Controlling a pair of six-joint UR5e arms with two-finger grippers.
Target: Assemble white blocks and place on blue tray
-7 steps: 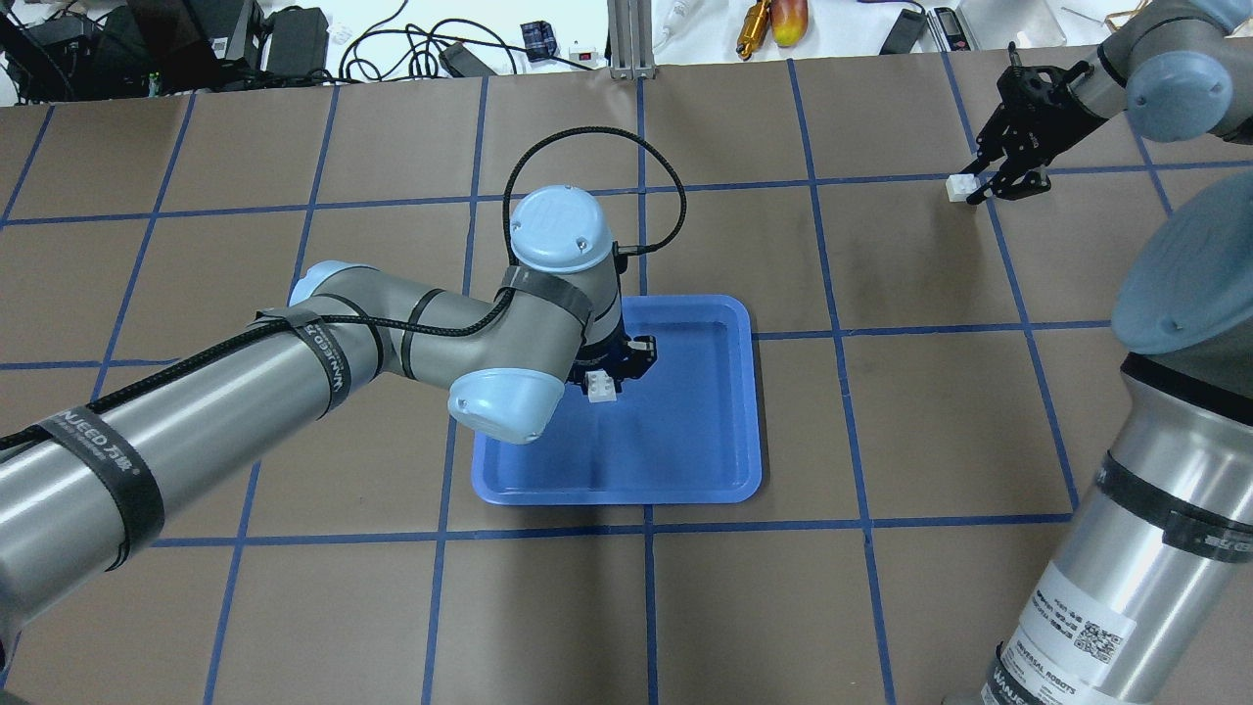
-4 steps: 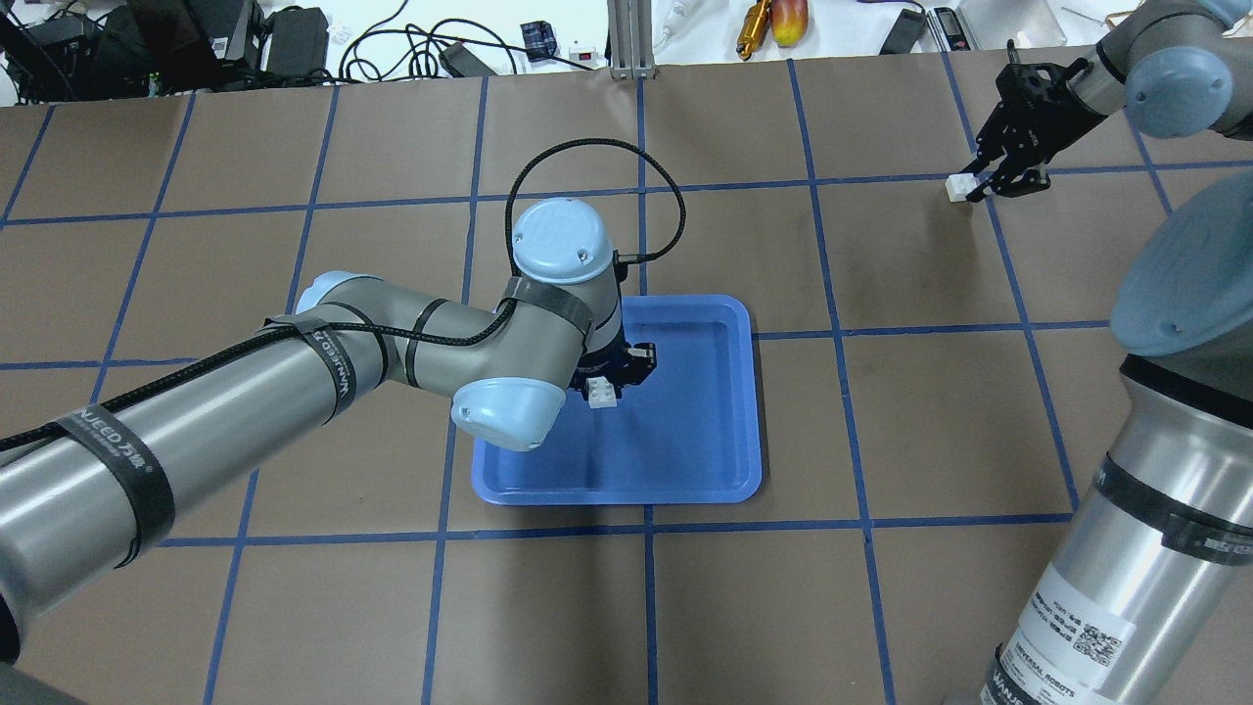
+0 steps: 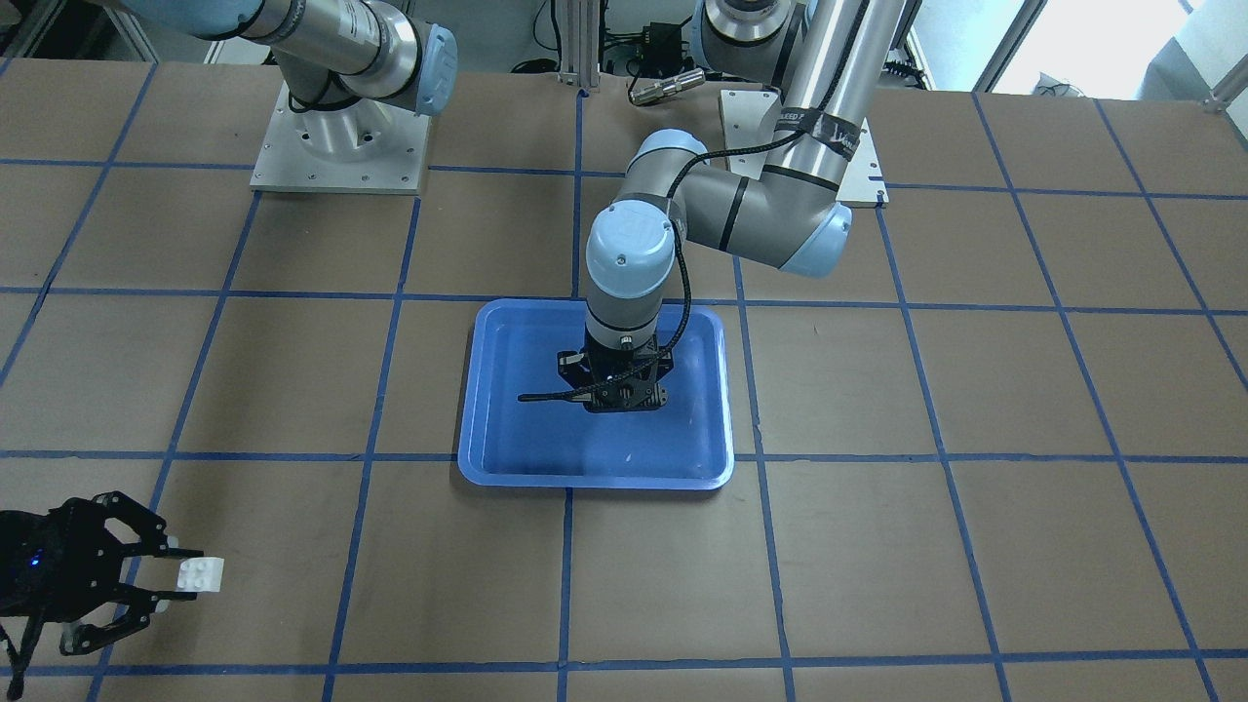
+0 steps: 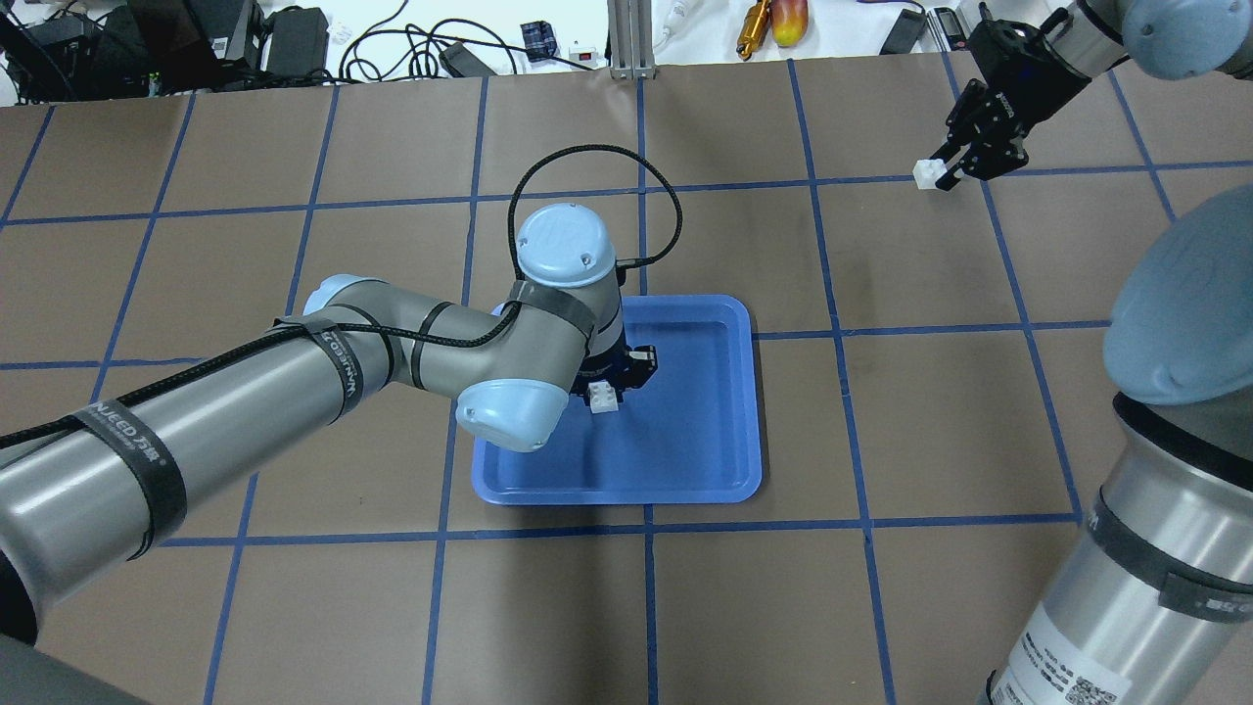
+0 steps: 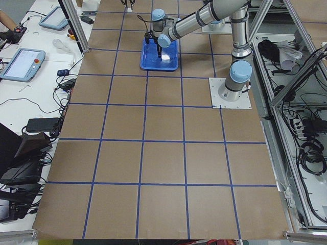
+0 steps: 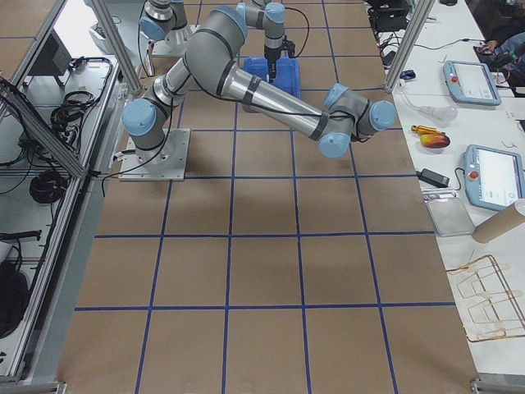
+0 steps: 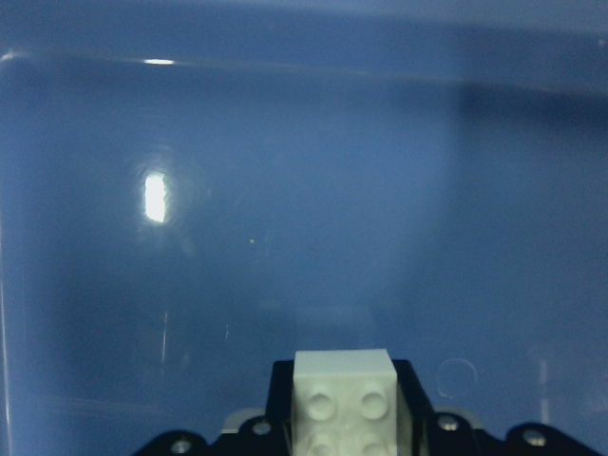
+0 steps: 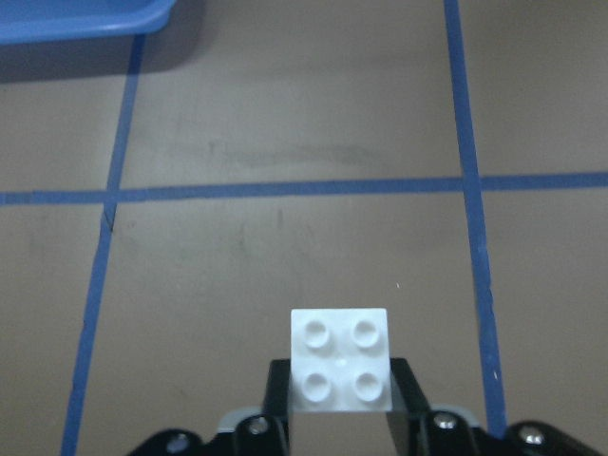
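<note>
right claw (image 4: 941,176) pinches a white block (image 8: 341,359) at its tips, seemingly airborne

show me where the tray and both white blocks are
tray (image 4: 685,441): overhead view, bare floor toward its right side
left block (image 4: 604,396): overhead view, visible white face, in the left arm's jaws
right block (image 8: 342,359): right wrist view, middle of its studded face

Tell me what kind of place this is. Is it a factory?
Most likely a robot research lab, not a factory. A left arm and a right arm are bolted to a table taped into a blue grid, and control tablets sit on side benches.
</note>
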